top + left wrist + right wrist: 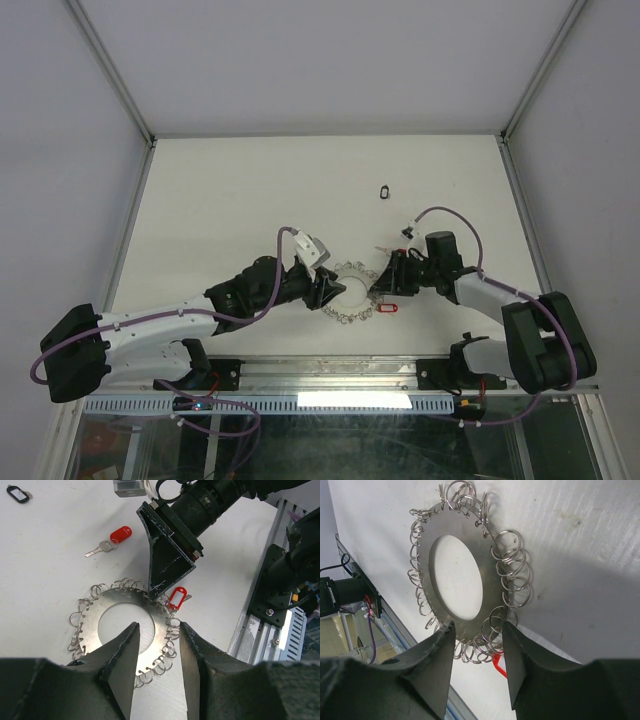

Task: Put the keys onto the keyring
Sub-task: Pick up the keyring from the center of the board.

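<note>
The keyring (352, 292) lies flat on the white table between both grippers; it also shows in the left wrist view (95, 616) and the right wrist view (492, 580). My left gripper (328, 290) (158, 626) is open, its jaws well above the ring's left side. My right gripper (383, 288) (478, 626) is open over the opposite rim and its wire loops. A red-tagged key (176, 597) (385, 308) (499, 664) lies at the ring's rim by the right gripper's fingers (165, 570). Another red-tagged key (119, 534) lies loose on the table beyond the ring.
A black-tagged key (385, 190) (17, 493) lies alone farther back on the table. The metal rail (330, 375) runs along the near edge by the arm bases. White walls enclose the table on three sides.
</note>
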Motion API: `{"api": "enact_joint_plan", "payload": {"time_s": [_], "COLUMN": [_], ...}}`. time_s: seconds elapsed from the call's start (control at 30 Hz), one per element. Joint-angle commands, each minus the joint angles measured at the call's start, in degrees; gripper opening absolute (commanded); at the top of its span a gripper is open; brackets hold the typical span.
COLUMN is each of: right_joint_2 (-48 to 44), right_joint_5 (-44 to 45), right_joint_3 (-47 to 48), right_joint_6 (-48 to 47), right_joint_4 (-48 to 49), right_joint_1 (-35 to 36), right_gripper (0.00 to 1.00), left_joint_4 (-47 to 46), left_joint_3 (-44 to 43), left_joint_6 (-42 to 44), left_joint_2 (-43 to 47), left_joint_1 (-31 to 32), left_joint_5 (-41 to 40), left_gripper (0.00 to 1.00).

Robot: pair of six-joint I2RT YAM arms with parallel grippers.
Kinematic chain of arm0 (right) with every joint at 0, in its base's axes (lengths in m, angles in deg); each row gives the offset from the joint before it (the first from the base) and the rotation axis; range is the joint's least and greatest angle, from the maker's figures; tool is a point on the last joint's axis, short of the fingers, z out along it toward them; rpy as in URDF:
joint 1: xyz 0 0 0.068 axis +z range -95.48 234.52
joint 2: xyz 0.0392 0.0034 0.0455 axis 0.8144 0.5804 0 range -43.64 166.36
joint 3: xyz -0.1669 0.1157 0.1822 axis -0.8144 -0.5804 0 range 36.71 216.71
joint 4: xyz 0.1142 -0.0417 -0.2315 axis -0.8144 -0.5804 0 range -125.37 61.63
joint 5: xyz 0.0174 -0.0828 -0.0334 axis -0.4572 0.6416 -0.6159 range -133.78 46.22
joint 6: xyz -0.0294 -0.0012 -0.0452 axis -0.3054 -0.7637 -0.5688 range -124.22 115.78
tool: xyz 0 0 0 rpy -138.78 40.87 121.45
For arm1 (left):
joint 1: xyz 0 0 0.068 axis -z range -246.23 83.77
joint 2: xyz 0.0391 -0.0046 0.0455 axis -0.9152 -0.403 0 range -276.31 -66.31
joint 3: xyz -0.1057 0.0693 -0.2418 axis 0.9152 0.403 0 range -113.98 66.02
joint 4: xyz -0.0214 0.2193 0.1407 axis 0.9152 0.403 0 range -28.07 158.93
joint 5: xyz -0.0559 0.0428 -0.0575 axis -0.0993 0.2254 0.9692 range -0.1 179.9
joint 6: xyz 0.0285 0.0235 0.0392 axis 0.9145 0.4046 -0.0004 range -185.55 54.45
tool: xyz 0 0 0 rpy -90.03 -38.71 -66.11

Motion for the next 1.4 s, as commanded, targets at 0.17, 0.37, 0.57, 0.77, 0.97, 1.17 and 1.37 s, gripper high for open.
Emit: {"api": "enact_joint_plan", "payload": {"time_s": [0.17,0.37,0.57,0.77,0.97,1.17,1.37], "right_joint_2": [1.7,1.8,-0.5,-2.8,-8.0,-10.9,-9.0], "right_joint_5": [4.7,5.2,9.5,13.1,17.2,23.6,21.8], "right_joint_3": [2.4,3.5,4.7,5.3,6.1,6.3,7.1], "right_joint_6": [-0.1,-1.7,-3.9,-3.0,-1.2,3.0,4.8], "right_joint_4": [-0.1,-1.0,-6.0,-9.3,-12.7,-17.1,-19.8], "right_joint_1": [-0.2,-0.1,1.8,3.6,4.9,6.1,8.1], "right_gripper": [0.41,0.46,0.55,0.51,0.52,0.51,0.46], "left_joint_4": [-2.2,-1.9,-1.7,-1.5,-1.3,-1.4,-1.6], "left_joint_3": [-1.6,-1.6,-2.3,-2.3,-2.6,-3.0,-3.3], "left_joint_6": [-0.9,-0.9,-1.0,-0.9,-1.0,-1.2,-1.2], "left_joint_2": [-0.4,-0.3,-1.3,-1.8,-1.8,-2.6,-3.2], "left_joint_1": [0.7,0.7,0.7,0.7,0.7,0.7,0.7], "left_joint_5": [1.4,1.2,1.6,1.8,1.7,2.1,2.4], "left_gripper": [0.36,0.36,0.36,0.36,0.35,0.36,0.35]}}
